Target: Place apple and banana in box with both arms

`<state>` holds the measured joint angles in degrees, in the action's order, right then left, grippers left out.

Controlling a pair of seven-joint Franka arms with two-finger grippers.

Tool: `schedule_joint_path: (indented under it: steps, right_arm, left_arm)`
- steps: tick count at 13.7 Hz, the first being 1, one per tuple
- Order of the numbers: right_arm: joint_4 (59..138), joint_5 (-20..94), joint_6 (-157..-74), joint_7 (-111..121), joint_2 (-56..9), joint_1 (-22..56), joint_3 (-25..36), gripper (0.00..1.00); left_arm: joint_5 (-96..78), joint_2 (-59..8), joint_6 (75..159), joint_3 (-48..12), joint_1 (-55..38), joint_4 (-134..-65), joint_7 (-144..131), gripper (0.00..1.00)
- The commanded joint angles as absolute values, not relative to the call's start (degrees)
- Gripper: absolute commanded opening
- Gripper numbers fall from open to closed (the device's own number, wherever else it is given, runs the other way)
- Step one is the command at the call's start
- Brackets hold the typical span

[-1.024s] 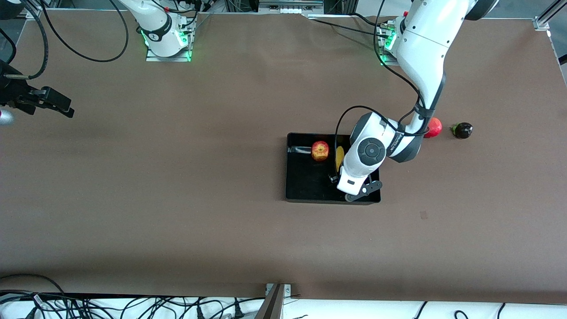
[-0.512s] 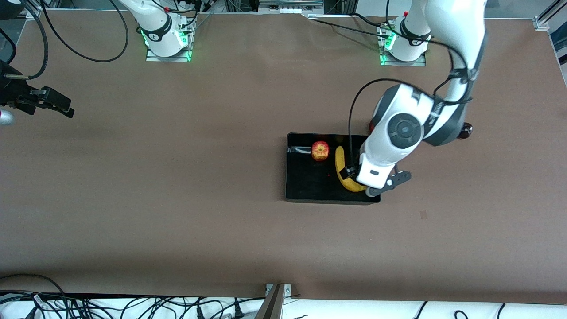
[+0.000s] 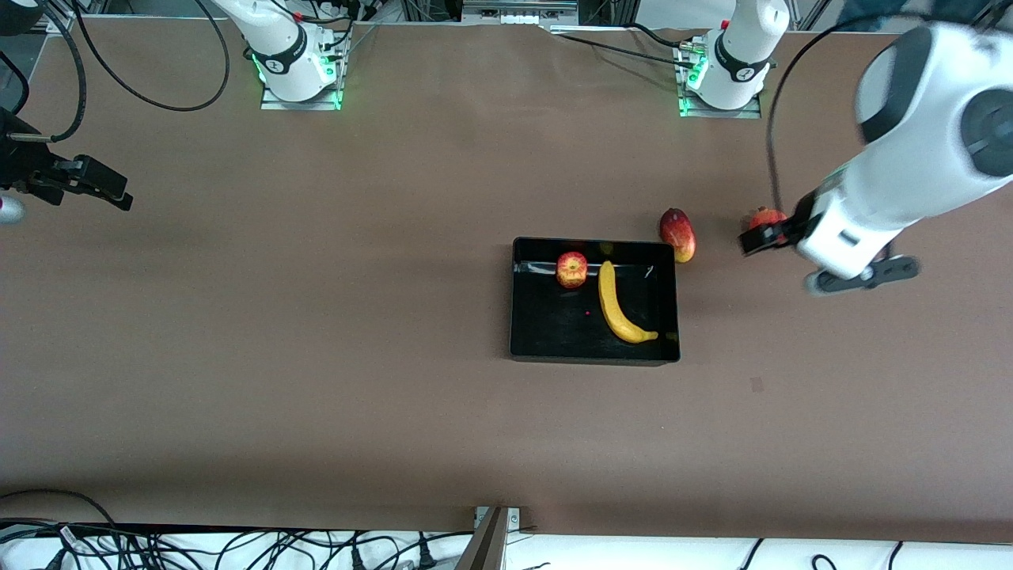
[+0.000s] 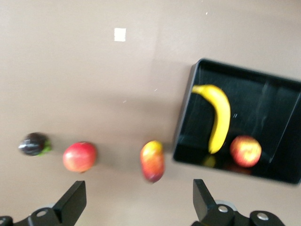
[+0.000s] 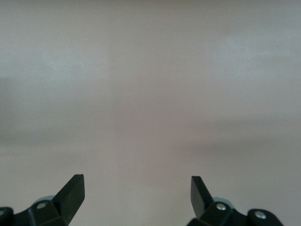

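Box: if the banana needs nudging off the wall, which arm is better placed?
Left, probably. Its open left hand is up over the table near the box, where the banana lies beside the apple. The open right hand waits at the right arm's end.

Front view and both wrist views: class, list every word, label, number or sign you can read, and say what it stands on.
No readable text in any view.
The box, apple and banana carry no labels.
The dark band on the right arm's base has tiny marks, too small to read.
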<state>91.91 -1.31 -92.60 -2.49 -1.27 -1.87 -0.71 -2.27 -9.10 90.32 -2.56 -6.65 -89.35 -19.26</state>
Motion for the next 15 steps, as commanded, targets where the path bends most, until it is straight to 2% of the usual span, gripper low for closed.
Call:
schedule_joint_path:
  steps: [1, 6, 15]
  right_arm:
    - [90.62, -0.53, -91.67, -2.81, -1.76, -1.93, -0.7, 1.0]
    - [90.62, -0.53, -91.67, -2.9, -1.76, -1.93, -0.7, 1.0]
    - [90.62, -0.61, -91.67, -2.99, -1.76, -1.93, -0.7, 1.0]
  left_arm:
    - [-1.67, -3.96, 87.29, -2.9, -4.4, -92.72, -12.58, 1.0]
    - [-1.41, -0.62, 87.01, -2.55, 1.31, -93.43, -1.77, 1.0]
    - [-0.18, 0.88, 88.94, -2.37, 3.52, -93.6, 1.93, 1.0]
